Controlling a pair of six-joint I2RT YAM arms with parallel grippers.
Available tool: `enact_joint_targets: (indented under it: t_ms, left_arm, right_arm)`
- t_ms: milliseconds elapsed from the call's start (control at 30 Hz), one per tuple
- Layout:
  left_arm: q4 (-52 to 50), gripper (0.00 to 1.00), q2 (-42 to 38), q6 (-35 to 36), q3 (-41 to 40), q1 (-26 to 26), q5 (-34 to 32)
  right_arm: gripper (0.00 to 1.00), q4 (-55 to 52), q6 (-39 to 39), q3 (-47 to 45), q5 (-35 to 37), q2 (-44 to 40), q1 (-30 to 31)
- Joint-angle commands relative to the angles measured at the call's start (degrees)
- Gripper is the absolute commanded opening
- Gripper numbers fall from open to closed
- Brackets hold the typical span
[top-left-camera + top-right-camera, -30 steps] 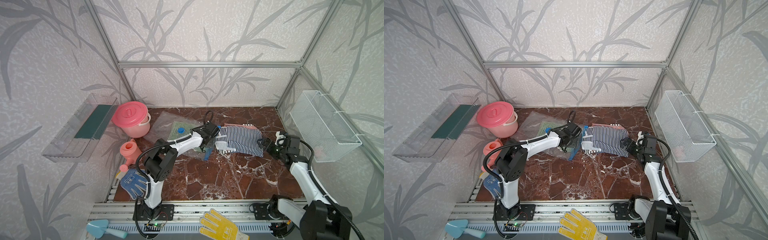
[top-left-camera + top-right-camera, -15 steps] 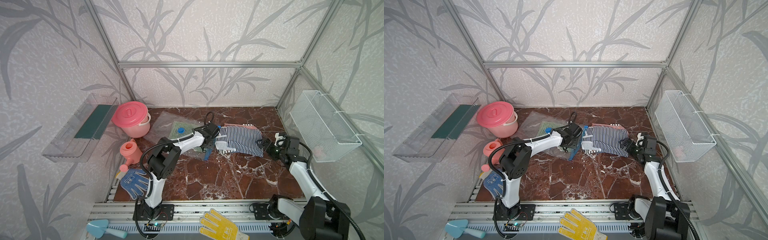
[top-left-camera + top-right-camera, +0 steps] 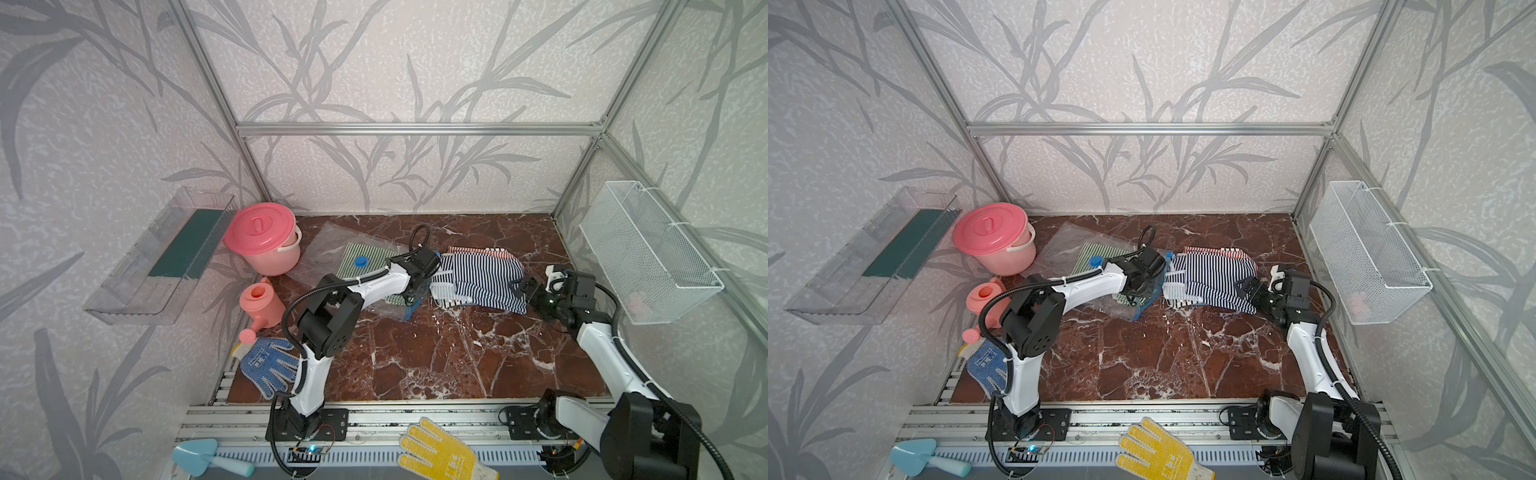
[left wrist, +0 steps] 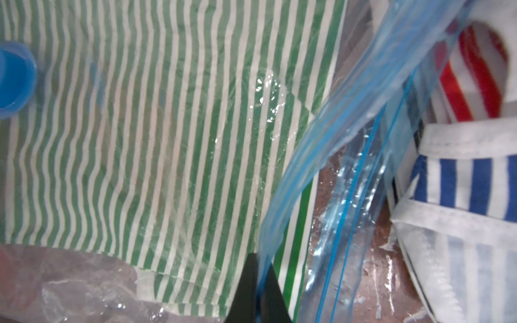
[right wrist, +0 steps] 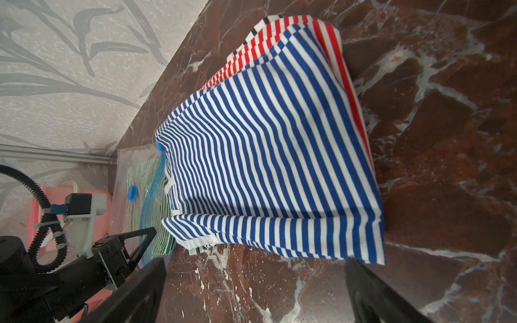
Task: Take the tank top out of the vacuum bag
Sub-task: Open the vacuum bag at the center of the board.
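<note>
Over vacuum bag [image 3: 326, 245], left arm [image 3: 374, 284] outstretched, tool [image 4: 258, 275] clamped on zip strip [image 4: 321, 125]

Enclosed on three sides by walls [image 3: 395, 62] papered pale with a grey leaf print; braced by aluminium bars [image 3: 415, 129] at the corners and across the back; floored with a table [image 3: 436, 353] of red-brown marble veined white; fitted on the left wall with a clear plastic shelf [image 3: 137, 291] lined by a dark green strip [image 3: 183, 245]; fitted on the right wall with a white wire basket [image 3: 648, 249]; edged in front by slotted aluminium rails [image 3: 415, 415]; lit softly and evenly.
</note>
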Motion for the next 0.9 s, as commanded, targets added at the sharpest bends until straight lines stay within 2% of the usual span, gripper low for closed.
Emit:
enact_joint_targets:
  t_ms: [0,400,500,700,867]
  left_arm:
    - [0.85,0.0,-4.26,-0.36,-0.64,0.72,-1.58]
    - [0.64,0.0,-10.38,-3.22,-4.17,1.71,-4.41]
    - [0.97,0.0,-12.23,-3.54,-5.2,1.68,-4.42]
    - [4.4,0.0,-16.78,-3.4,-9.56,1.78,-1.96]
    - [4.57,0.0,-19.83,-3.85,-11.49,1.75,-2.1]
  right_arm:
    - [0.99,-0.07,-0.6,1.02,1.87,-0.98,2.98]
    - [0.99,4.75,5.15,4.72,7.28,4.08,19.22]
    - [1.0,9.33,9.93,4.42,7.45,5.95,23.01]
    - [0.99,11.7,10.78,7.49,10.71,11.16,31.3]
    - [0.98,15.42,13.45,10.11,9.88,17.31,35.16]
